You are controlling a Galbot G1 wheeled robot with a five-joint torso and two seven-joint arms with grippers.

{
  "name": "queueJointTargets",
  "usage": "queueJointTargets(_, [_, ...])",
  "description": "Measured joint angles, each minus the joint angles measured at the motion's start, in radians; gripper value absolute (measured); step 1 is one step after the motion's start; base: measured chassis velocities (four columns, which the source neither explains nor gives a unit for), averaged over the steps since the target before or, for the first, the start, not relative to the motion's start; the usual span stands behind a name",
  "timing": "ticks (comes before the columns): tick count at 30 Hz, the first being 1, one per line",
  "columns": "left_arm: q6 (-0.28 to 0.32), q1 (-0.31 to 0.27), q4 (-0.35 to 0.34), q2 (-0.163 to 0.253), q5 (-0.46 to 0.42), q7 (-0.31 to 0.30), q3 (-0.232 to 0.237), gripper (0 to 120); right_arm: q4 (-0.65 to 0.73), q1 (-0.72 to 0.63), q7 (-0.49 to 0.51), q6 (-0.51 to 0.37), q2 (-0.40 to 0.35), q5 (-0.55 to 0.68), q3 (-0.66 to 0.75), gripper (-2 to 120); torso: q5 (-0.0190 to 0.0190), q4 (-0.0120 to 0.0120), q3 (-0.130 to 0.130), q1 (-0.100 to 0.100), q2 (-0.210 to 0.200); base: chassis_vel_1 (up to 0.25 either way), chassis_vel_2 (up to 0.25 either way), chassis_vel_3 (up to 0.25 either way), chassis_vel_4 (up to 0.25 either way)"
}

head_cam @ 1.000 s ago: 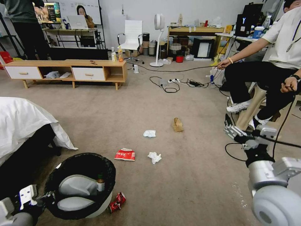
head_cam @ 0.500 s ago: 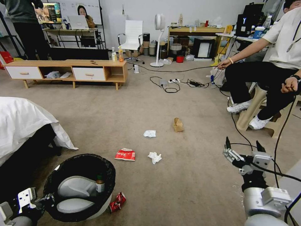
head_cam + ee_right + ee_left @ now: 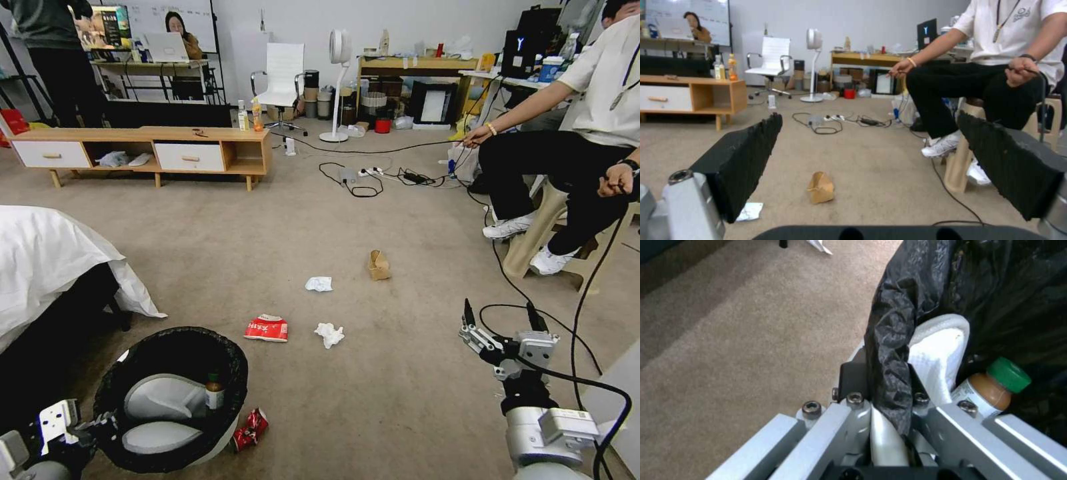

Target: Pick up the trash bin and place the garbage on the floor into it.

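The trash bin (image 3: pixel 230 353), white with a black bag over its rim, is tilted low at the near left. My left gripper (image 3: pixel 97 422) is shut on its left rim. The left wrist view shows that gripper (image 3: pixel 887 385) pinching bag and rim (image 3: pixel 893 336). A green-capped bottle (image 3: pixel 214 391) (image 3: pixel 991 386) lies inside. On the carpet lie a crushed red can (image 3: pixel 249 430) against the bin, a red-white carton (image 3: pixel 267 328), two tissues (image 3: pixel 329 334) (image 3: pixel 319 284) and a brown paper box (image 3: pixel 378 265) (image 3: pixel 821 187). My right gripper (image 3: pixel 500 311) (image 3: pixel 869 133) hangs open at the near right, apart from all of them.
A bed with a white sheet (image 3: pixel 47 260) stands at the left. A low wooden cabinet (image 3: pixel 147 150) is at the back. A person sits on a stool (image 3: pixel 533 233) at the right, and black cables (image 3: pixel 507 287) run across the carpet near my right arm.
My right arm has come down and a little leftward, gripper still open. The bin and the left gripper have hardly moved.
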Motion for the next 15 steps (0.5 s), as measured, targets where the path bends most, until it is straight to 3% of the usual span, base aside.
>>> queueJointTargets(15, [0.000, 0.012, -0.002, -0.003, -0.002, 0.000, -0.010, 3, -0.014, 0.016, -0.004, 0.008, -0.010, 0.004, -0.006, 100, 0.0000, 0.0001, 0.000, 0.000, 0.000, 0.000, 0.000, 0.000, 0.000])
